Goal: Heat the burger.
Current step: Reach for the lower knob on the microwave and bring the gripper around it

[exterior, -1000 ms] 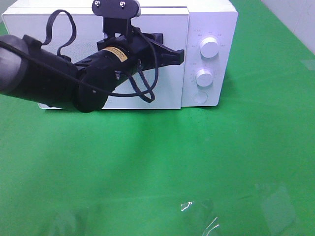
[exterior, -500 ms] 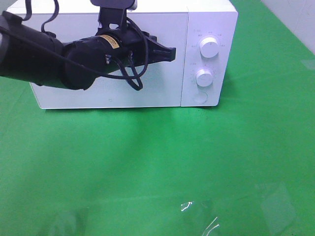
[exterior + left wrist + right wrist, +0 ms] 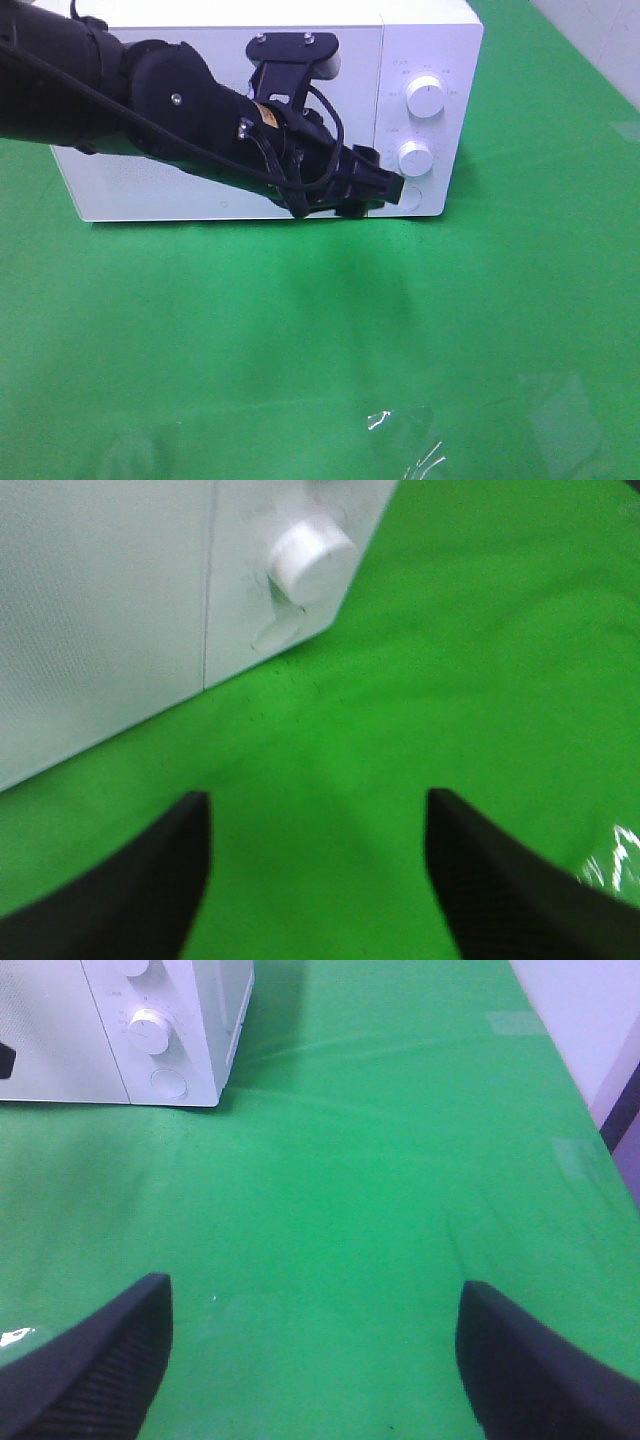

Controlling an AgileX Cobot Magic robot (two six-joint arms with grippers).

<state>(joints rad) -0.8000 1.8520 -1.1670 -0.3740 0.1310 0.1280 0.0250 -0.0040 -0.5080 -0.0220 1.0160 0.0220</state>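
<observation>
Overhead showed only the left hand (image 3: 385, 189) by the microwave (image 3: 150, 190) button (image 3: 409, 198); wrist views showed it and the right hand (image 3: 312, 1296) wide, empty.

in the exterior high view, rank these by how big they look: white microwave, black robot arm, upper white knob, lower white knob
1. white box-shaped microwave
2. black robot arm, nearer the camera, so its rank is unsure
3. upper round white knob and lower round white knob look alike: tied
</observation>
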